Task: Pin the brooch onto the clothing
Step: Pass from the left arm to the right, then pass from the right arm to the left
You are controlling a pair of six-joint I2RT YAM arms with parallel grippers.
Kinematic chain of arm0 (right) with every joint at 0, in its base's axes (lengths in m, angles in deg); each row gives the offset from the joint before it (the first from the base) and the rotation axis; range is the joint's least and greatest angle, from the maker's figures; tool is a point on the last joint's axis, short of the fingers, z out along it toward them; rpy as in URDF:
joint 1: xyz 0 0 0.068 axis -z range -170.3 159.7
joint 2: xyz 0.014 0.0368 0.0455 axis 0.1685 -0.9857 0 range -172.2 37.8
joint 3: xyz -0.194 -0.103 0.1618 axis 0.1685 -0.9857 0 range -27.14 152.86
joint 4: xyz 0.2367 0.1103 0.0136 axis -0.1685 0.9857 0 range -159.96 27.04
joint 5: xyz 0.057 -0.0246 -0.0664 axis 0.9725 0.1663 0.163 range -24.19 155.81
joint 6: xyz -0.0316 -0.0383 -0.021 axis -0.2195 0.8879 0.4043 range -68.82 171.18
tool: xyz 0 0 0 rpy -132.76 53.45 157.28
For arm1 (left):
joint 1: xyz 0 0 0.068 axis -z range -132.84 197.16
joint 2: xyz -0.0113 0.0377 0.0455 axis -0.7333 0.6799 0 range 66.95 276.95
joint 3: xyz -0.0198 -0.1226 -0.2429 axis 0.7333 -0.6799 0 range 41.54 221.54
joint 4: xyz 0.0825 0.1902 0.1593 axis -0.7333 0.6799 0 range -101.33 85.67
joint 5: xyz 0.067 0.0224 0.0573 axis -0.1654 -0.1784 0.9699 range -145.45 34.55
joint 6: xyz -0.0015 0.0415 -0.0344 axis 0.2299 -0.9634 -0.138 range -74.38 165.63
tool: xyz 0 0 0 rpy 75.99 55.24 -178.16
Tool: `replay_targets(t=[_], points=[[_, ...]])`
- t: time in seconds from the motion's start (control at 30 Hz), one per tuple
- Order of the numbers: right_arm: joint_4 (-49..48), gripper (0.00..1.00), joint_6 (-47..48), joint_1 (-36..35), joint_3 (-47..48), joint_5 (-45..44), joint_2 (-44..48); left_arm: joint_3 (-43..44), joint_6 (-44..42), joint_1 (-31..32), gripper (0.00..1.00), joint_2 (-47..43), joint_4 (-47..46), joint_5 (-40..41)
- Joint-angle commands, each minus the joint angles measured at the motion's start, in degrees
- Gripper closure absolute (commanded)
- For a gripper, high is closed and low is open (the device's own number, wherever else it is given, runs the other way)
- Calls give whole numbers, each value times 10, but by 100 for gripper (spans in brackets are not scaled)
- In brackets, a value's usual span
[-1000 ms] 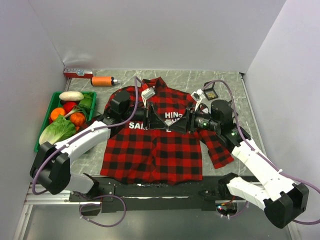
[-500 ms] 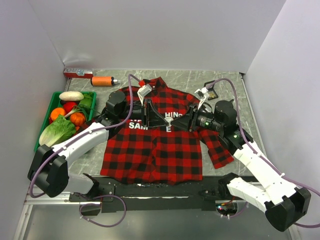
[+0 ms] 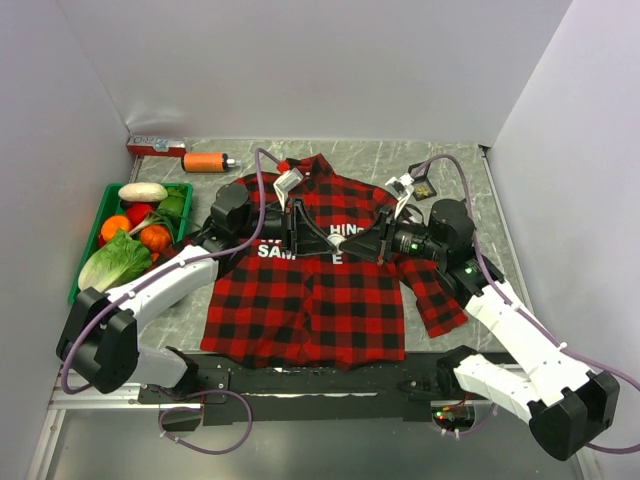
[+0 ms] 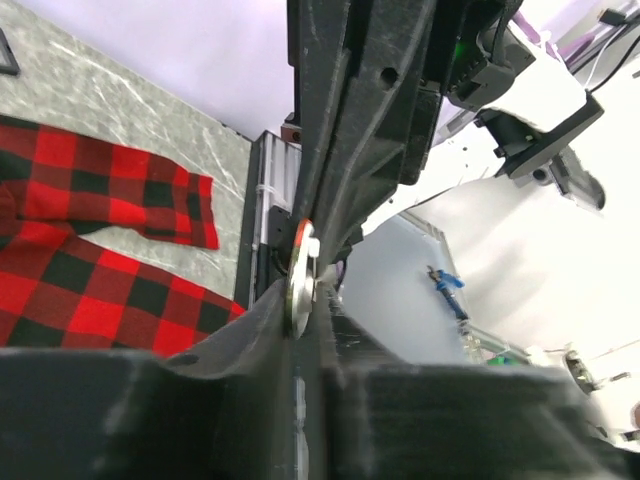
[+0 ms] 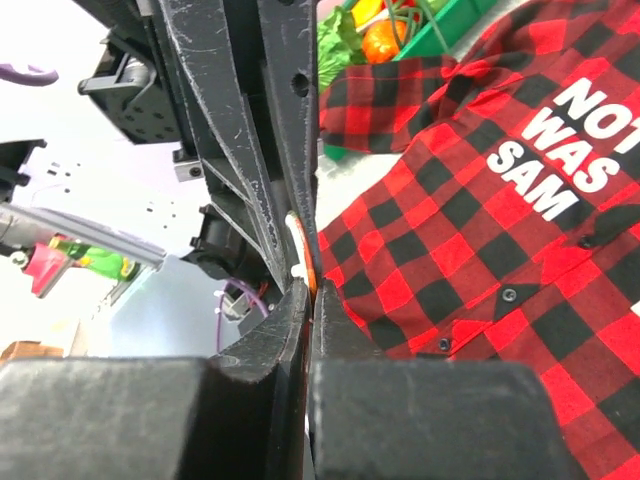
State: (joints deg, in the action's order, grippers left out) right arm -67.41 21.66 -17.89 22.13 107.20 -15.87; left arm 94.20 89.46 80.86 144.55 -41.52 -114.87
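The clothing (image 3: pixel 310 300), a red-and-black plaid shirt with white lettering, lies flat in the middle of the table. Above its chest my two grippers meet tip to tip. The brooch (image 4: pixel 298 275) is a small round metal disc seen edge-on, with an orange face in the right wrist view (image 5: pixel 308 262). My right gripper (image 5: pixel 310 290) is shut on it, coming from the right (image 3: pixel 352 246). My left gripper (image 4: pixel 303 315) reaches in from the left (image 3: pixel 328 240); its jaws stand slightly parted around the disc's other end. From above, the brooch shows between the fingertips.
A green tray (image 3: pixel 104 196) of vegetables sits at the left beside the shirt's sleeve. An orange bottle (image 3: pixel 205 161) and a red box (image 3: pixel 155 146) lie at the back left. A small dark object (image 3: pixel 422 187) rests at the back right. White walls enclose the table.
My right gripper has closed onto the brooch. My left gripper's jaws have parted a little. Both grippers rose slightly over the shirt's chest.
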Motion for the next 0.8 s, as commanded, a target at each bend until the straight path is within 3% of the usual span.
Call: replay_targets(t=[0.0,0.03,0.07,0.17,0.2,0.37,0.77], points=[[-28,100,2,3,31,46,-18,11,-4,1,67,7,-13,-30],[0,100,17,3,42,46,-22,16,-8,1,59,5,-7,-33],[50,100,30,4,54,45,-27,19,-16,-1,43,1,1,-35],[172,100,89,4,113,51,-44,45,-91,-12,24,-16,95,-24],[198,100,103,3,143,50,-54,53,-141,-15,21,-18,131,-18],[324,100,157,4,207,77,-90,121,-288,-18,23,-17,329,-37],[426,100,202,3,217,113,-128,147,-369,22,38,-13,414,-57]])
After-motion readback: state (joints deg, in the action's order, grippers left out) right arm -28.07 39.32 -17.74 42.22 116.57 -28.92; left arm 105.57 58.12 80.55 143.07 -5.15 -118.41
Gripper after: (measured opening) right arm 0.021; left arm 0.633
